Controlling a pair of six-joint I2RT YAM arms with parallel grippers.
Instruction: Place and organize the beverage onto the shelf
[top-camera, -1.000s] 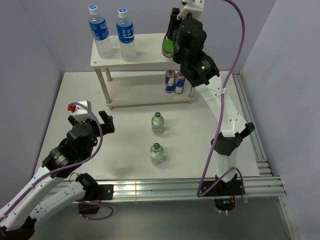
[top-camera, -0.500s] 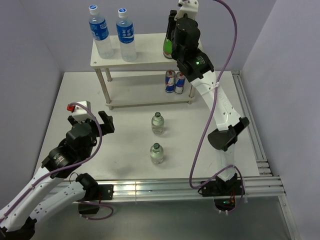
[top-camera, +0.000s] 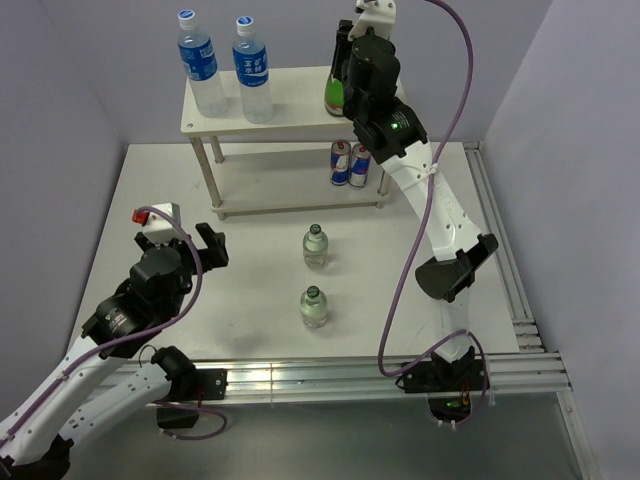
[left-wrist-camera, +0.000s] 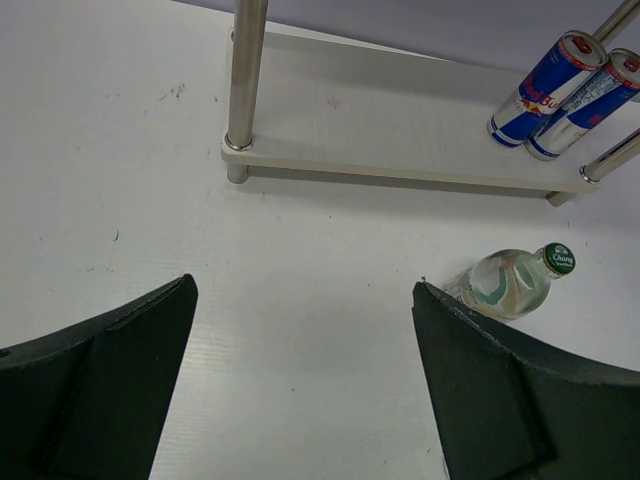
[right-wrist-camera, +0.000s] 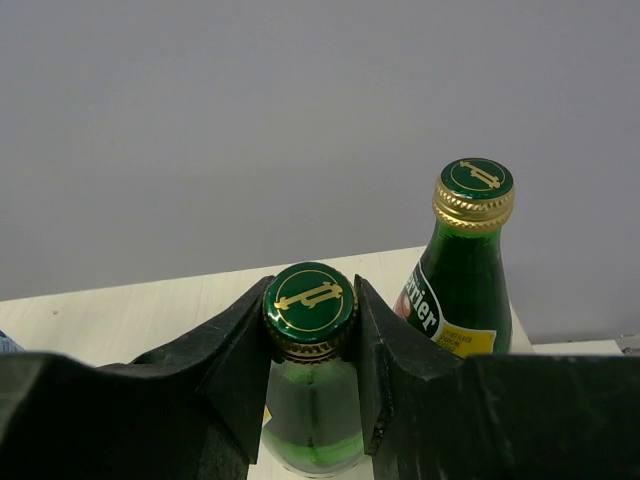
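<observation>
Currently, right pincer clenched on dark-green glass bottle (gold-marked cap), over pale wooden two-tier shelf, left pincer spread open.

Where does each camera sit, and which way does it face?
Top external: high behind both arms, looking down on table and shelf.
Left wrist: low, facing the shelf's lower board; open left gripper shows.
Right wrist: over the top board, facing the wall; right gripper clamps a green bottle.
Shared: the cans, top and left views.
</observation>
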